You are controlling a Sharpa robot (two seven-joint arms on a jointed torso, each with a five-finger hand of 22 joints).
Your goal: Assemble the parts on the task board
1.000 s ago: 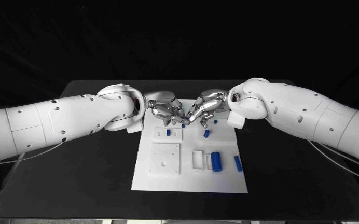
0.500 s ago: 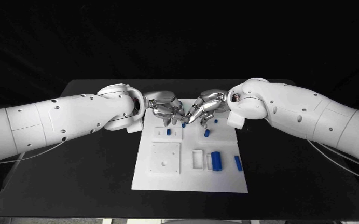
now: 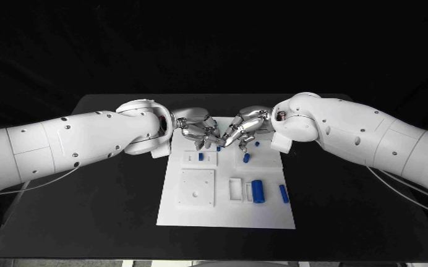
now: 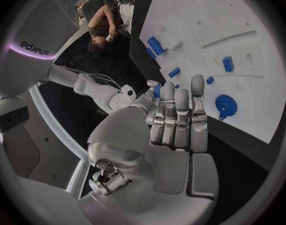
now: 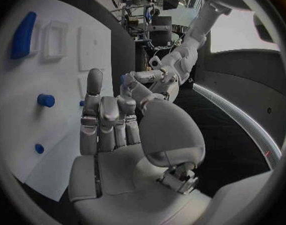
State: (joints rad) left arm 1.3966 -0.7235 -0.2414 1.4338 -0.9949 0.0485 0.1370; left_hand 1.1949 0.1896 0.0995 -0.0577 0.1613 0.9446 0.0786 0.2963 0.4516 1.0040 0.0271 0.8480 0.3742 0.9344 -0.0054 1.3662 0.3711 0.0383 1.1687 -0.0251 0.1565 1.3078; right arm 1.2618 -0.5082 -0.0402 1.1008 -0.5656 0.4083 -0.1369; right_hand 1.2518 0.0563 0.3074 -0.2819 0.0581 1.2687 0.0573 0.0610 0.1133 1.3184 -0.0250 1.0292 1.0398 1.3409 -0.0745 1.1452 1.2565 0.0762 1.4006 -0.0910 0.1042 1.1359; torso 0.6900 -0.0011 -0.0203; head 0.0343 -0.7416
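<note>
Hands are meeting over the far end of the task board (image 3: 268, 217), which is lying in the middle of the black table (image 3: 107, 205). The left hand (image 3: 198, 132) and the right hand (image 3: 242, 130) are facing each other with fingertips almost touching above the board's far edge. A small blue part (image 3: 219, 148) is showing just below the meeting fingertips, but whether either hand is actually pinching it cannot be told. In the left wrist view the left hand's fingers (image 4: 179, 115) are lying straight and close together, with the right hand's fingertips reaching in beyond them. In the right wrist view the right hand's fingers (image 5: 105, 122) are likewise lying side by side.

On the board, a blue peg (image 3: 201, 157) is standing near the far left corner, another blue piece (image 3: 246, 157) is sitting toward the far right, a large blue cylinder (image 3: 258, 191) is lying beside a white rectangular frame (image 3: 235, 190), and a slim blue bar (image 3: 284, 194) is lying by the right edge. A blue gear-shaped part (image 4: 225, 106) is sitting near the far edge.
</note>
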